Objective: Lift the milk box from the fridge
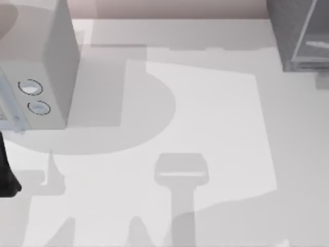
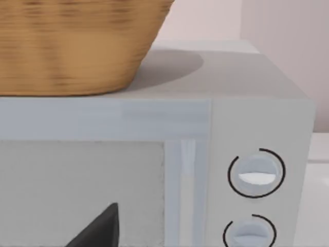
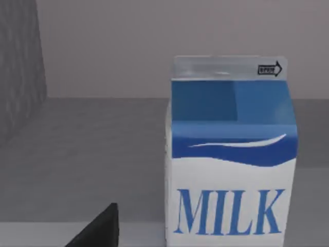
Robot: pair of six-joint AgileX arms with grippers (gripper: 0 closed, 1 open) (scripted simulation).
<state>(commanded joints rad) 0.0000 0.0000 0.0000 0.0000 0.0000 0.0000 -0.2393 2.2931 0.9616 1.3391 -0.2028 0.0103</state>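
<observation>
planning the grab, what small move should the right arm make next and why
Probably ease the right gripper straight toward the blue-and-white milk carton: it stands upright on the dark grey fridge floor, close ahead, not yet between the fingers.

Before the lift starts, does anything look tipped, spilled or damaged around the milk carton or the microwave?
Nothing stands out. The blue-and-white milk box stands upright and intact on the dark grey fridge floor, and the woven basket sits squarely on the light grey microwave.
</observation>
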